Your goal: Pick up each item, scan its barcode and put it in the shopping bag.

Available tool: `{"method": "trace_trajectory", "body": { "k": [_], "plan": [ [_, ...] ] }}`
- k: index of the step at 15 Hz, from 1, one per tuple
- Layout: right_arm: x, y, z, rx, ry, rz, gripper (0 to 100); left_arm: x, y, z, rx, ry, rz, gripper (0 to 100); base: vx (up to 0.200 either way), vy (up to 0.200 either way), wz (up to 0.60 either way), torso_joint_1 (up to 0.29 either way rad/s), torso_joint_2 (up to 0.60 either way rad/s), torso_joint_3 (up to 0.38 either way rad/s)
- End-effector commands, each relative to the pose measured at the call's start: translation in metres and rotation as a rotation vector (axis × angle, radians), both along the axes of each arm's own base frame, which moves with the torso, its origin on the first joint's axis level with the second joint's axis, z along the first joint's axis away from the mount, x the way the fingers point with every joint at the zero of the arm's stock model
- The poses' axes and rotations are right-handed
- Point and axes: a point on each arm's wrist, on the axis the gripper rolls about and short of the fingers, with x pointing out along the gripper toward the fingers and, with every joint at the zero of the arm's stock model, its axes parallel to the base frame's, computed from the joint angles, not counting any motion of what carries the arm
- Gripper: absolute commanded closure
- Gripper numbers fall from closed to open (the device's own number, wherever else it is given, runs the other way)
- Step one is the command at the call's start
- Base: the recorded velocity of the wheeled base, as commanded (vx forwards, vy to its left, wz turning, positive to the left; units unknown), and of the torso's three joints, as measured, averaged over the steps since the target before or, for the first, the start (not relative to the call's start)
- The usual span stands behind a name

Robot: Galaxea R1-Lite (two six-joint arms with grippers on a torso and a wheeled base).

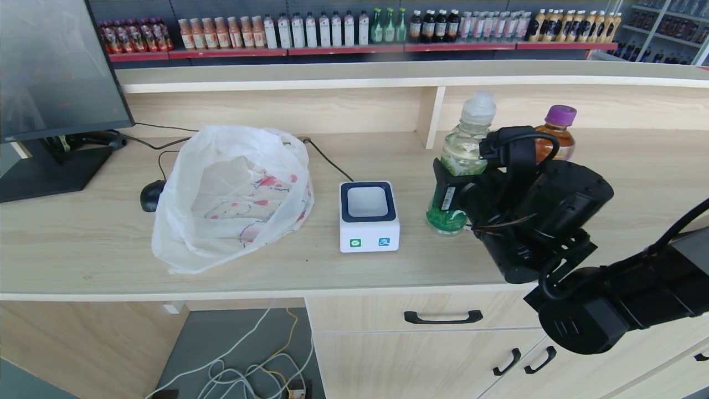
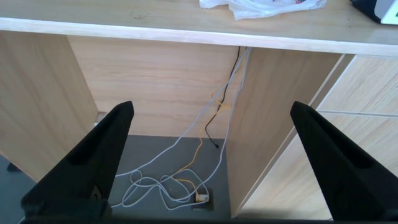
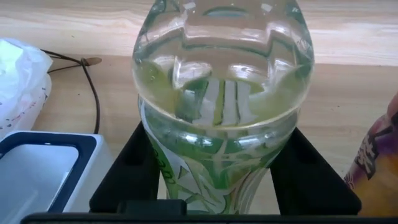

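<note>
A clear bottle with a green label and white cap (image 1: 462, 155) stands upright on the wooden counter (image 1: 83, 244), right of the white barcode scanner (image 1: 368, 216). My right gripper (image 1: 457, 194) is shut on the bottle's lower half. From the wrist, the bottle (image 3: 221, 93) sits squeezed between both black fingers (image 3: 124, 174), with the scanner (image 3: 37, 168) beside it. The white shopping bag (image 1: 232, 194) lies open left of the scanner. My left gripper (image 2: 211, 155) hangs open and holds nothing, in front of the counter's edge, facing the cables on the floor.
A brown drink bottle with a purple cap (image 1: 559, 130) stands just behind the right arm. A monitor (image 1: 55, 66) and a black mouse (image 1: 150, 195) are at the counter's left. A raised ledge (image 1: 388, 77) runs along the back. Drawers sit below the counter.
</note>
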Motion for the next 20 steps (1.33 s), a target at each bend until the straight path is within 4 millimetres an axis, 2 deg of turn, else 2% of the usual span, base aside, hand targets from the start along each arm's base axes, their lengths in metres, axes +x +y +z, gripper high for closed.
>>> {"method": "trace_trajectory", "body": {
  "k": [1,8,13,15,17,20],
  "plan": [
    [-0.002,-0.001,0.005,0.009,-0.015,0.001,100,0.000,0.000,0.000,0.000,-0.001,0.001,0,0.000,0.000,0.00,0.000,0.00,0.000],
    [-0.003,-0.002,0.007,0.019,-0.028,0.001,100,0.000,0.000,0.000,0.000,-0.001,-0.001,0,0.000,0.000,0.00,0.000,0.00,0.000],
    [-0.012,-0.007,0.023,0.049,-0.069,0.007,100,0.000,0.000,0.000,0.000,-0.001,0.001,0,0.000,0.000,0.00,0.000,0.00,0.000],
    [-0.022,-0.013,0.033,0.082,-0.088,0.014,100,0.000,0.000,0.000,0.000,-0.001,0.001,0,0.000,0.000,0.00,0.000,0.00,0.000],
    [-0.037,-0.023,0.034,0.078,-0.076,0.015,100,0.000,0.000,0.000,0.000,-0.001,0.001,0,0.000,0.000,0.00,0.000,0.00,0.000],
    [-0.080,-0.034,0.033,0.064,-0.051,0.065,100,0.000,0.000,0.000,0.000,-0.001,0.001,0,0.000,0.000,0.00,0.000,0.00,0.000]
  ]
}}
